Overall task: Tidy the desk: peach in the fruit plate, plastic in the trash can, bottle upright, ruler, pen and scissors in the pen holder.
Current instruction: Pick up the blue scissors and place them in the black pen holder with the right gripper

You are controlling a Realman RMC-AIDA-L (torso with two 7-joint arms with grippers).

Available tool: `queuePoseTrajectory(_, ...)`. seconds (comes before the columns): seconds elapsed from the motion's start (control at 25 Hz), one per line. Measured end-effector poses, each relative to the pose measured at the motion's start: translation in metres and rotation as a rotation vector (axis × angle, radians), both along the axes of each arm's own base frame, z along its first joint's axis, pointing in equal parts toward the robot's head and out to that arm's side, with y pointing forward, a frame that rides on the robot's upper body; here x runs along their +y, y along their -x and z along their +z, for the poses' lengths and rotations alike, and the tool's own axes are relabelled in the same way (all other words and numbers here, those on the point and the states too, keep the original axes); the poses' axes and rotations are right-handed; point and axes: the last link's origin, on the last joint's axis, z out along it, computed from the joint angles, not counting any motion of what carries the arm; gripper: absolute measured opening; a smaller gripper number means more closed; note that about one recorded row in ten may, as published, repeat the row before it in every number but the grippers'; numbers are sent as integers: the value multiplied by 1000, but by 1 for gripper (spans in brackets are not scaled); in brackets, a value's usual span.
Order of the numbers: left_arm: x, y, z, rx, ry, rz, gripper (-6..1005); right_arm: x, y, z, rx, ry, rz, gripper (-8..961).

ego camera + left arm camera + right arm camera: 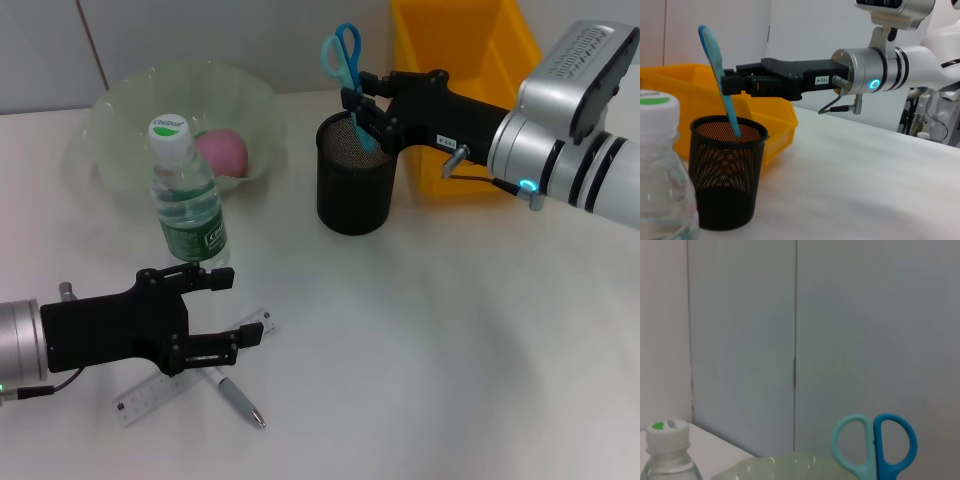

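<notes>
The right claw [356, 108] was clenched on the scissors [345, 60], blades down inside the pen holder [356, 178]. Letting go while they leaned could tip that light cup. The left claw [222, 312] hung released over the ruler [150, 395] and pen [236, 396] — near enough the upright bottle [187, 197] to topple it.

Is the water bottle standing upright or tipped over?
Upright: the water bottle stands on its base, cap on top, beside the fruit plate.
</notes>
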Motion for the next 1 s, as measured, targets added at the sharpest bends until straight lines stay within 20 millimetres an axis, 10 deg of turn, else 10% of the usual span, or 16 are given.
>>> queuePoseTrajectory(0.68,0,1,3,6,-13,0,824,1,0,0,1,0,-6,422)
queuePoseTrajectory(1.0,1,2,4,8,-14,-1,823,-4,0,5,78,38,-26,715)
